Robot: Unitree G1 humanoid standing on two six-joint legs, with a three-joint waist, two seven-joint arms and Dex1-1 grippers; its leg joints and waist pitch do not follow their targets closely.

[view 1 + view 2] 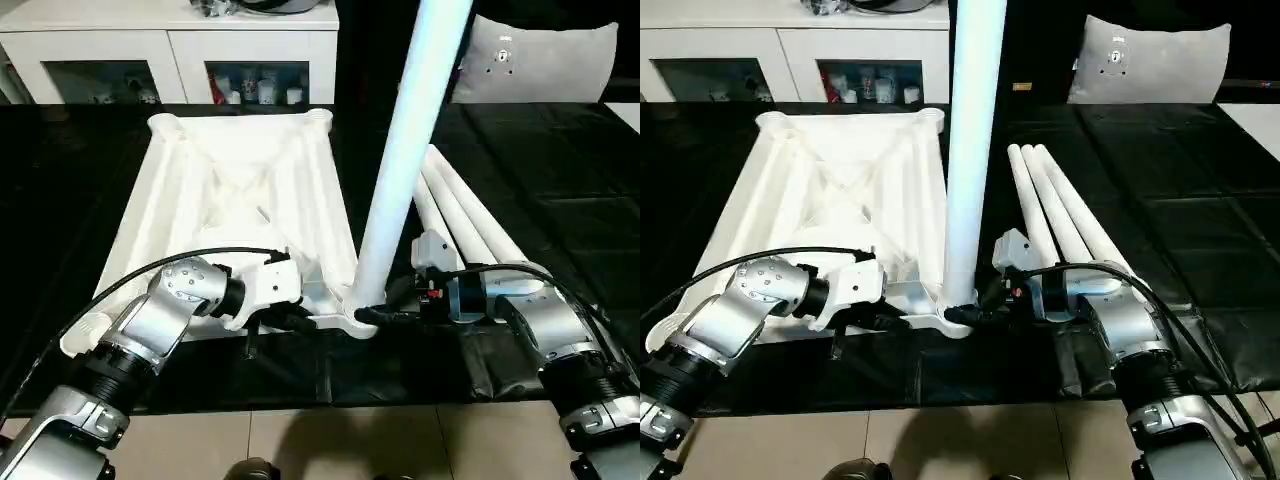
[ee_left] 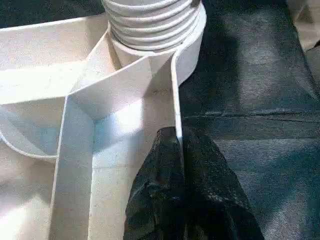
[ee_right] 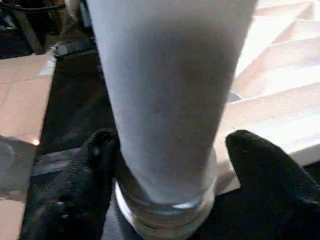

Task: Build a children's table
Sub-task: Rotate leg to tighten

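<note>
The children's table's white tabletop (image 1: 240, 180) lies ribbed side up on the black cover. One white leg (image 1: 410, 150) stands upright in its near right corner socket (image 2: 155, 30), threads showing above the collar. My left gripper (image 2: 179, 165) is shut on the tabletop's thin near rim wall, just left of that socket. My right gripper (image 3: 170, 165) straddles the foot of the upright leg. One finger (image 3: 95, 160) rests against the leg, while the other finger (image 3: 260, 165) stands a narrow gap off it. Three more legs (image 1: 465, 215) lie side by side right of the tabletop.
A white cabinet (image 1: 170, 50) with small items on its shelves stands behind the work table. A white panel (image 1: 540, 55) leans at the back right. The black table cover (image 1: 560, 170) ends at a tiled floor (image 1: 300, 440) near me.
</note>
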